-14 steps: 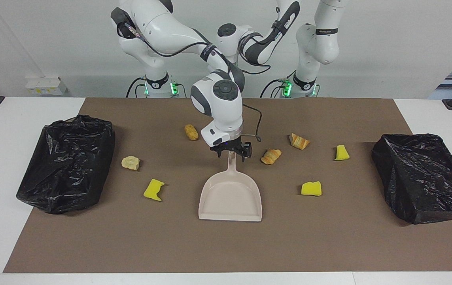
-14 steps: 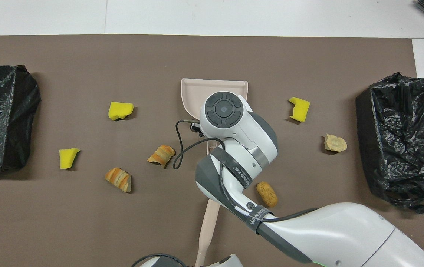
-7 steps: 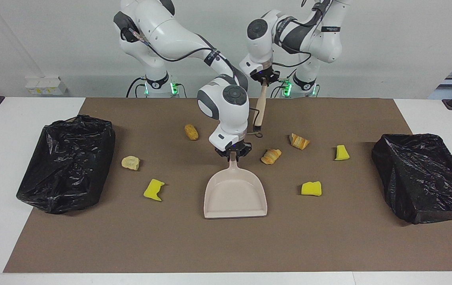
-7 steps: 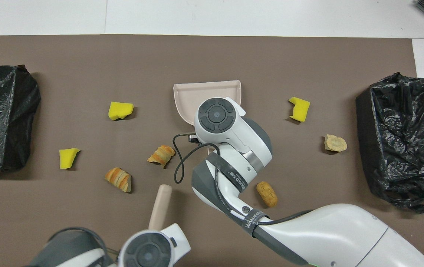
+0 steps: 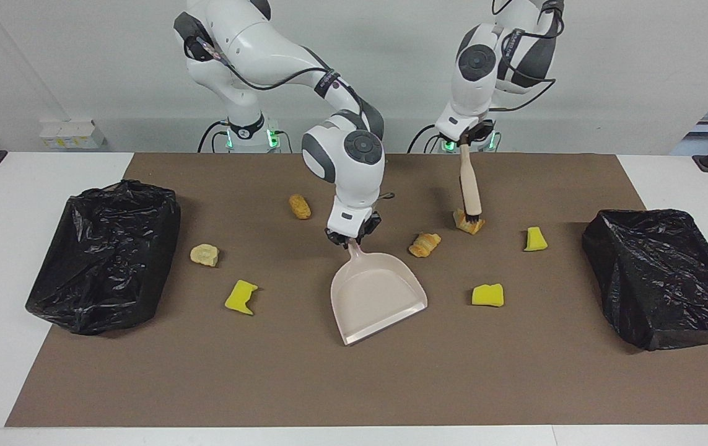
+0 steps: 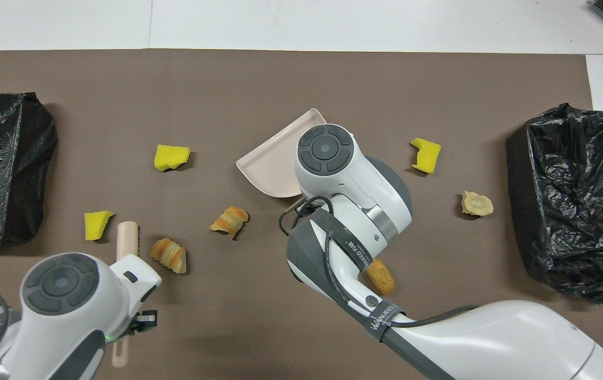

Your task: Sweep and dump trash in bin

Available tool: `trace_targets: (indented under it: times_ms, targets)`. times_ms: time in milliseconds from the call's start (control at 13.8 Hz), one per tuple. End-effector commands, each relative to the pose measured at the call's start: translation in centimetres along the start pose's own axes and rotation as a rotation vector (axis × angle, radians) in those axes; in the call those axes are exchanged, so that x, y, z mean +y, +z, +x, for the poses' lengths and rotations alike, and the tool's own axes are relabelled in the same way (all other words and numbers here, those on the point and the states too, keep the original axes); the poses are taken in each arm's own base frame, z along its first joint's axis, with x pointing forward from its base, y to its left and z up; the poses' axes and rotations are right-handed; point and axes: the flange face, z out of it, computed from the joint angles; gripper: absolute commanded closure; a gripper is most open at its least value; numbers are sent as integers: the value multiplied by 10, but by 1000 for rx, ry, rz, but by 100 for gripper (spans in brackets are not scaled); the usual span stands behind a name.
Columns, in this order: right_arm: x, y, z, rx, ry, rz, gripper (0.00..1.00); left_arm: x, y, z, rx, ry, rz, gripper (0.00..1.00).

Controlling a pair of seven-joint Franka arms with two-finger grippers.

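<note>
My right gripper (image 5: pixel 350 239) is shut on the handle of the beige dustpan (image 5: pixel 378 296), whose mouth angles toward the left arm's end of the table. My left gripper (image 5: pixel 466 139) is shut on the brush (image 5: pixel 470 186); its bristles are in the air near a croissant scrap (image 5: pixel 469 225). Another croissant scrap (image 5: pixel 425 244) lies between pan and brush. Yellow sponge chunks (image 5: pixel 488 295) (image 5: pixel 535 239) (image 5: pixel 241 297), a brown lump (image 5: pixel 299 206) and a pale lump (image 5: pixel 204 254) lie scattered. In the overhead view the right wrist hides that gripper and covers part of the dustpan (image 6: pixel 269 166).
Two bins lined with black bags stand on the brown mat, one at the right arm's end (image 5: pixel 106 254) and one at the left arm's end (image 5: pixel 660 275). The mat (image 5: pixel 354 384) runs close to the table's edge farthest from the robots.
My right gripper closed on the dustpan handle and swung the pan's mouth toward the left arm's end. The left arm carried the brush over and raised it near a croissant scrap.
</note>
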Motion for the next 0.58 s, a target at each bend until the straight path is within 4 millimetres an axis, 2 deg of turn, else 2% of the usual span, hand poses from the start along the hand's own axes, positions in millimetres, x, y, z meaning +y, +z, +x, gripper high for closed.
trace_targets:
  times_ms: [0,218,291,509]
  targets:
    - [22,-22,-21,-33,-229,-30,100,-50,12,28,47,-103,-21,100]
    - [38,-26,-36,-112,-517,-30,100,-106,22,55,103,-207,-36,100]
    - [36,-22,-41,-128,-586,-30,100,-115,29,60,122,-230,-51,100]
    - [30,-12,-57,-167,-745,-52,100,-106,67,58,107,-213,-54,100]
